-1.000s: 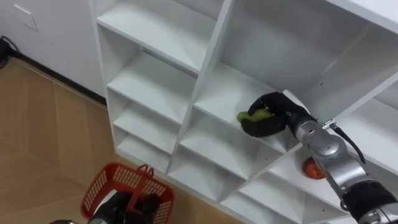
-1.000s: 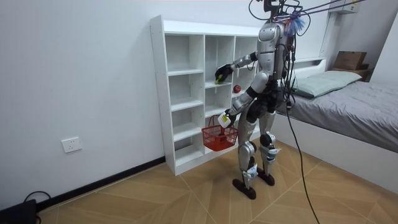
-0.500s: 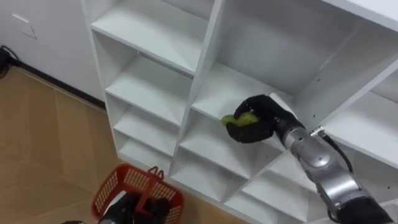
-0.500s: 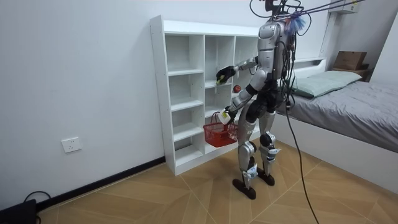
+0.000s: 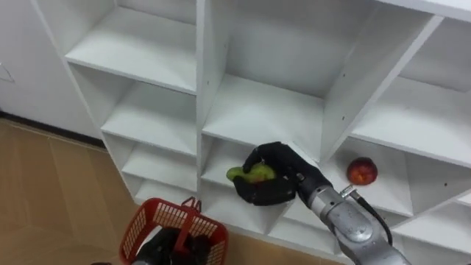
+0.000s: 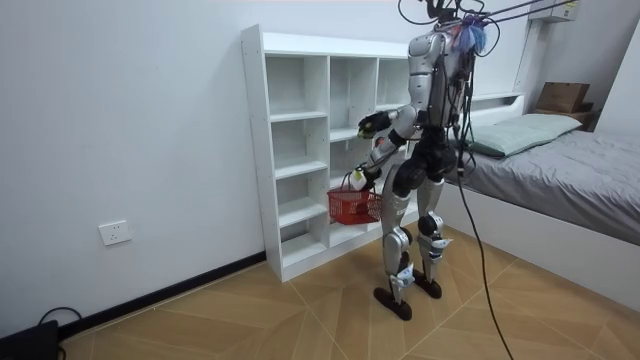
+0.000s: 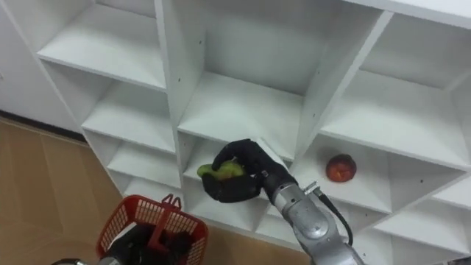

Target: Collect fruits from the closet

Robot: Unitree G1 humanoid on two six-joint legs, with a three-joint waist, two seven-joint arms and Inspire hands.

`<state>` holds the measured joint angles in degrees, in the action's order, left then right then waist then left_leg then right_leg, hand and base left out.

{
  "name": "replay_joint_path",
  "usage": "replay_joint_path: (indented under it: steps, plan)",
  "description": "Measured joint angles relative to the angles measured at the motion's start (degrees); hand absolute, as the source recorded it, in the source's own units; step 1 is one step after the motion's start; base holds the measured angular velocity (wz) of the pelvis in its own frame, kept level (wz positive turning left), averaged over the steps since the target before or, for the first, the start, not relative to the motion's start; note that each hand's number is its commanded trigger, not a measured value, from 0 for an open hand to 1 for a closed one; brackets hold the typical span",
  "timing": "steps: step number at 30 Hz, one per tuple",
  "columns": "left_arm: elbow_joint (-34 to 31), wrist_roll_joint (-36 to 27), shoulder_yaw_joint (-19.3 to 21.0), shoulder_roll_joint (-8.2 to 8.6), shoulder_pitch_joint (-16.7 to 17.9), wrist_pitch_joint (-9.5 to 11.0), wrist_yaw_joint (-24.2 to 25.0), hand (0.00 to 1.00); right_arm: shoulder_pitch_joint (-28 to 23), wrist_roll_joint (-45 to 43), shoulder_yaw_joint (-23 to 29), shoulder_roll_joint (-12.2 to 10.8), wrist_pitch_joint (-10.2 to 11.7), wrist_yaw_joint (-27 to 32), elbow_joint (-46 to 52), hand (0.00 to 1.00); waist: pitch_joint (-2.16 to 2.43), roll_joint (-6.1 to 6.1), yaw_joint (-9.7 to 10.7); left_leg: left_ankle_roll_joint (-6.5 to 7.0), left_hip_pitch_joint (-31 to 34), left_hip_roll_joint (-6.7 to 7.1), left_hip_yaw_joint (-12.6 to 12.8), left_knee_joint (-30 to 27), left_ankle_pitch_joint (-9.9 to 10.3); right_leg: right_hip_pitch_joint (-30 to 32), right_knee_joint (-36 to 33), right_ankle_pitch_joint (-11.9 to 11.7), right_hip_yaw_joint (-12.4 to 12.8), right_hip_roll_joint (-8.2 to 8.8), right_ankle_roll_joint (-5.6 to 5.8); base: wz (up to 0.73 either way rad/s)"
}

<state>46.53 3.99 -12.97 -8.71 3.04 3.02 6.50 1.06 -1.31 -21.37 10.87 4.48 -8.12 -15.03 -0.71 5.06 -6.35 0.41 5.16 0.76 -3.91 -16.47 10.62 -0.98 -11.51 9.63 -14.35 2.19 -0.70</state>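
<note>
- The robot stands upright on the wooden floor (image 6: 300,320), facing the white closet (image 6: 300,150). A bed (image 6: 570,170) lies behind it, on the room view's right.
- The right robot hand (image 5: 280,178) is clenched around a green fruit (image 5: 247,174). The fruit pokes out of the dark fingers on their 9 o'clock side.
- In the eye views, hand and fruit show against the closet's middle column, just below the wide shelf board (image 5: 254,114). The fruit rests on no board and is carried wholly by the hand.
- In the room view this hand is raised at about waist height, close in front of the closet. Whether it reaches inside a compartment cannot be told.
- A round red fruit (image 5: 361,171) lies on a shelf board in the right-hand column, past the upright divider. It is at 3 o'clock from the right robot hand and apart from it.
- The left robot hand (image 5: 165,249), at the 6 o'clock edge of the eye views, grasps the handle of a red basket (image 5: 147,221).
- In the room view the basket hangs from that hand beside the robot's thigh. It is off the floor and in front of the closet's lower shelves.
- The basket is at 7 o'clock from the green fruit, well below it. The left robot hand covers much of its inside, so what it holds cannot be told.
</note>
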Motion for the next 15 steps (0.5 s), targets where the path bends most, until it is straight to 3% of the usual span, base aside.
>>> replay_joint_path:
  steps: [2,7,10,15]
  plan:
    - [0.0,0.0,-0.7,0.39,0.2,0.0,-0.1,1.00,-1.4,0.0,-0.5,-0.3,0.4,-0.1,0.2,1.00,0.05,-0.89,0.2,0.01,-0.4,-0.04,0.5,0.5,0.0,0.0,-0.1,0.0,0.3,0.02,0.01,-0.15]
    - [-0.7,0.0,-1.9,1.43,0.6,0.0,-0.2,1.00,-4.6,-1.9,-2.0,-0.3,0.8,-0.1,0.0,1.00,0.75,-2.37,1.5,0.08,-0.8,-0.18,1.4,1.0,-0.1,0.7,-0.1,0.1,1.7,-0.04,0.09,-0.11]
    - [-1.1,-0.3,-1.9,1.80,0.6,0.8,-0.8,1.00,-6.9,-3.1,-2.0,-0.1,1.4,-0.1,-0.5,1.00,0.68,-2.60,2.6,0.10,-0.9,-0.31,2.3,1.1,-0.1,0.8,-0.2,0.1,2.6,-0.09,0.08,-0.15]
    - [-1.6,-3.0,-3.1,2.48,0.4,2.8,-0.8,1.00,-8.2,-3.6,-1.9,0.2,1.5,-0.3,-3.1,1.00,0.08,-3.39,3.3,0.21,-0.8,-0.56,3.7,1.2,0.0,2.0,-0.8,0.1,4.2,-0.21,0.09,-0.16]
